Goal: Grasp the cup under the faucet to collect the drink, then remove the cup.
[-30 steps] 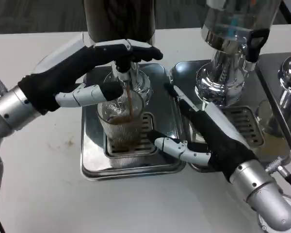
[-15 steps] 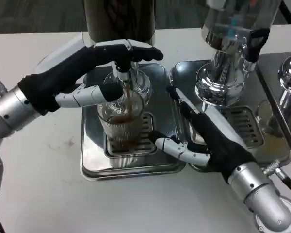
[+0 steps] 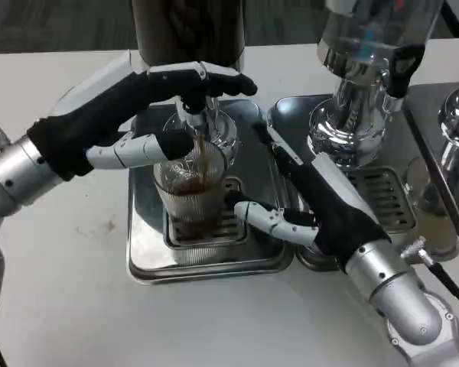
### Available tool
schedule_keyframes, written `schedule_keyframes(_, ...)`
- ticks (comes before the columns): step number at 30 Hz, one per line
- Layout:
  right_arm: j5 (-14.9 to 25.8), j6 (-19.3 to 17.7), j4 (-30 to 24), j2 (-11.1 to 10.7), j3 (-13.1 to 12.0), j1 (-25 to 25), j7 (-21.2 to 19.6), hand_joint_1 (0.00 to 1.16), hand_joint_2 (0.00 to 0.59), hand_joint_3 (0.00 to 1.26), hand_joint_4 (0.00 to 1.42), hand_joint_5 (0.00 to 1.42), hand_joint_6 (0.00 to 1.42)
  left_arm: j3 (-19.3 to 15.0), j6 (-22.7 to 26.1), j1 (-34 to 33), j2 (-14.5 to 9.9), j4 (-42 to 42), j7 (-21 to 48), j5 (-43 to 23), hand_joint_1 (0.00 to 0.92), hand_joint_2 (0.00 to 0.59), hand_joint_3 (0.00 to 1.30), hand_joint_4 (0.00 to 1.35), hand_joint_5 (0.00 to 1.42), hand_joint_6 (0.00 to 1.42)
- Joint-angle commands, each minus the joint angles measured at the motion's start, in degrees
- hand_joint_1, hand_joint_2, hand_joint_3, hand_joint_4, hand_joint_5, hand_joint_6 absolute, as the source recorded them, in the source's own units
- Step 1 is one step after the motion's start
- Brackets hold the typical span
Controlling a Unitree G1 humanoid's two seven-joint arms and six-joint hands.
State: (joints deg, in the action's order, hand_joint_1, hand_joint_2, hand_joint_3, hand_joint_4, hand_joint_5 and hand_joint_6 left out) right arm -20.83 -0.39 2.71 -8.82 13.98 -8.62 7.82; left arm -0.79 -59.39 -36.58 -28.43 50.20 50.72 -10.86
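Cup (image 3: 190, 197): ribbed glass on the drip tray (image 3: 149, 256), right under the faucet (image 3: 195, 118), brown drink streaming in.
Left hand (image 3: 141, 107): fingers laid over the faucet lever, thumb beside the cup's far-left rim; holds nothing else.
Right hand (image 3: 314, 206): fingers spread, thumb just beside the cup's right side; contact, I cannot tell.
In the way: faucet spout directly over the rim.
Around: second dispenser (image 3: 352, 115) on the right with its own tray (image 3: 390, 206).

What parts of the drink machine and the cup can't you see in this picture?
- Head view: the dispenser tank top is cut off by the picture's upper edge.
- Faucet lever: covered by the left hand.
- Cup far-left rim: hidden behind that hand's thumb.
- Right-hand machines: cut off by the right edge.
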Motion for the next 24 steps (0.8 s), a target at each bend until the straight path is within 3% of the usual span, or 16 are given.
schedule_keyframes(1,0.61,-1.41,1.46,0.46,0.26,-1.18,-0.70,0.49,0.240,0.00,0.00,0.00,0.06,-0.06,0.65,1.51,-0.25,-0.52,0.81,-0.42,0.000,0.070,0.34,0.24,0.24,0.27)
schedule_keyframes(8,1.25,-2.19,3.47,0.74,-0.08,-2.15,-0.79,0.49,0.240,0.00,0.00,0.00,0.07,-1.72,3.02,2.27,-0.94,-1.41,1.26,-2.96,0.000,0.069,0.35,0.26,0.27,0.29)
schedule_keyframes(16,1.96,-2.47,4.17,0.08,-0.52,-3.49,-0.44,0.49,0.240,0.00,0.00,0.00,0.08,-5.92,5.68,3.84,-2.82,-3.65,0.72,-5.71,0.000,0.069,0.35,0.27,0.27,0.30)
schedule_keyframes(24,2.61,-3.97,6.42,0.81,-0.15,-4.04,-1.04,0.49,0.240,0.00,0.00,0.00,0.09,-9.19,7.31,7.34,-3.78,-6.38,-0.06,-7.13,0.000,0.069,0.35,0.27,0.27,0.30)
